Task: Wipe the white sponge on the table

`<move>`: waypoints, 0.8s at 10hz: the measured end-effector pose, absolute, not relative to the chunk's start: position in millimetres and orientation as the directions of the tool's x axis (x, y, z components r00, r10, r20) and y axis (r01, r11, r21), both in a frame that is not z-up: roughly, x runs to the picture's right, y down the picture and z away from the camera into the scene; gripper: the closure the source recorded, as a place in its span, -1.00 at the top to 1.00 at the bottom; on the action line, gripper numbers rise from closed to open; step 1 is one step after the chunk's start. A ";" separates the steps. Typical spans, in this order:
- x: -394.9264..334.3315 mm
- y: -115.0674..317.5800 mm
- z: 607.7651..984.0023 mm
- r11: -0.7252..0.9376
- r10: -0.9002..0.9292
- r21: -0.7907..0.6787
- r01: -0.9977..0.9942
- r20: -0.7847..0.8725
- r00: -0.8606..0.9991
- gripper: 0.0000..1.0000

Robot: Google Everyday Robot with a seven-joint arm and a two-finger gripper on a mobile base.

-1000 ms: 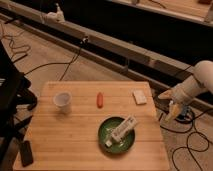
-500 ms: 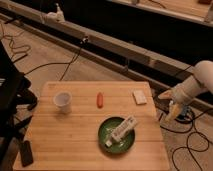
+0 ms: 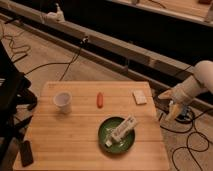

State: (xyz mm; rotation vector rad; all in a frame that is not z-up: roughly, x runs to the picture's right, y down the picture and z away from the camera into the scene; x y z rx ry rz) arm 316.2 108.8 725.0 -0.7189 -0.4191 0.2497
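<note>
At the right edge of the square light-wood planked surface hangs the pale gripper, open, seemingly poised to reach the small flat off-white rectangular sponge lying untouched near that edge.

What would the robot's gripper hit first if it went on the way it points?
Probably the tabletop near its right edge: the gripper hangs at the table's edge, pointing down. It seems to miss the white sponge, though depth is unclear.
</note>
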 end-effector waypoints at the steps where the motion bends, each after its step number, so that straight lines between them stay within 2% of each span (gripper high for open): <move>1: 316.2 108.8 725.0 0.728 0.361 -0.681 -0.078 0.284 0.888 0.60; 5: 317.0 107.6 725.1 0.729 0.359 -0.679 -0.079 0.282 0.890 0.60; 8: 324.3 70.5 731.8 0.752 0.382 -0.645 -0.137 0.256 0.888 0.60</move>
